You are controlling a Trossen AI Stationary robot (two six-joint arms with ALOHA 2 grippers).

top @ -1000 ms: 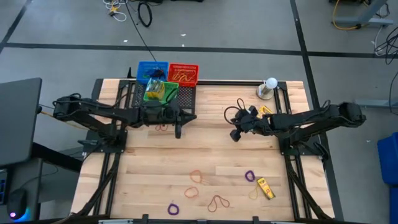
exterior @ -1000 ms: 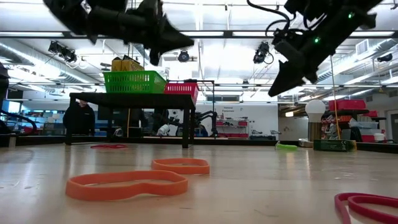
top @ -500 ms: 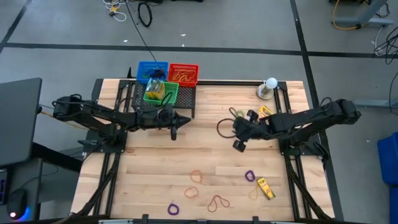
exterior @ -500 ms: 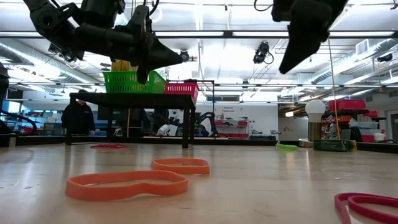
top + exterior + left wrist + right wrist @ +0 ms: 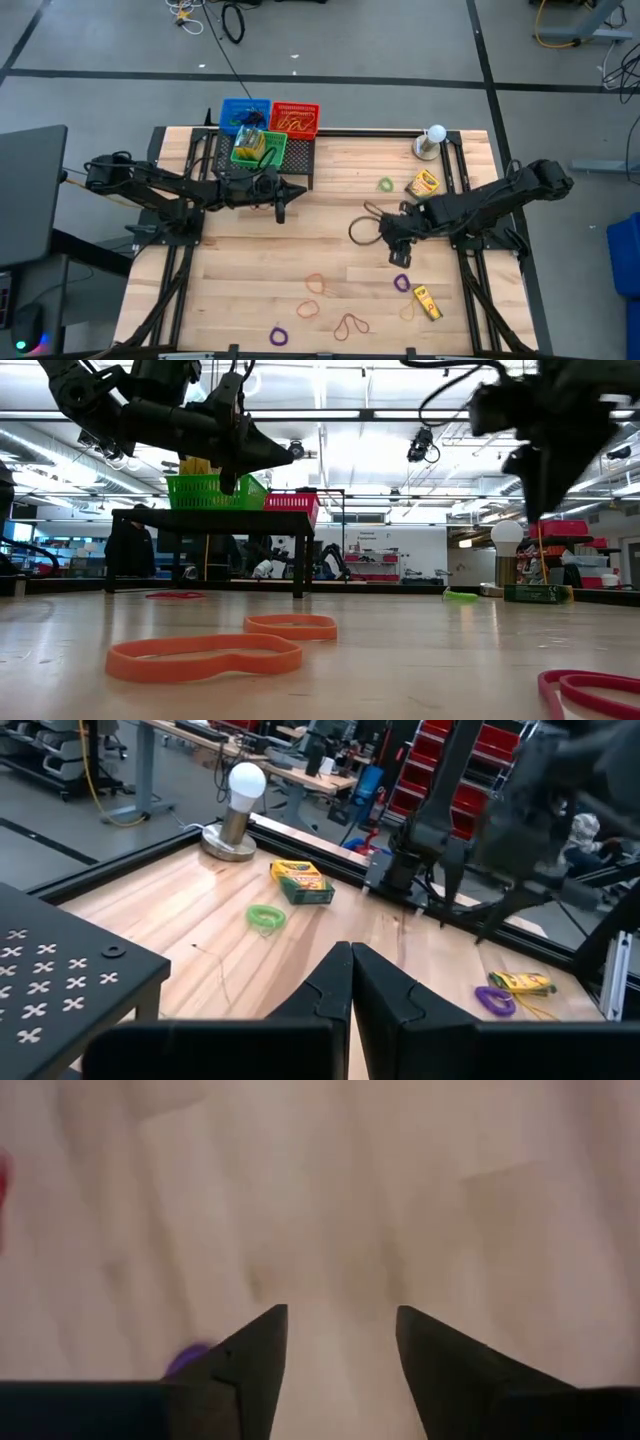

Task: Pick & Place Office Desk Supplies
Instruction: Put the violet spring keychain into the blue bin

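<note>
Wooden bench carries scattered rubber-band loops: a purple loop lies just below the right pincer, whose fingers stand spread and hold nothing above bare wood. A green loop and a yellow crayon box lie near the white ball; another crayon box lies nearer the front edge. The left pincer, pressed together and holding nothing, hangs beside the green basket.

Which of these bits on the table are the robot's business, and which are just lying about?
Part of the job:
- rubber bands: purple, orange, green
- crayon boxes and
- green basket, blue basket, red basket

Just lying about:
- white ball on its round base
- black perforated stand
</note>
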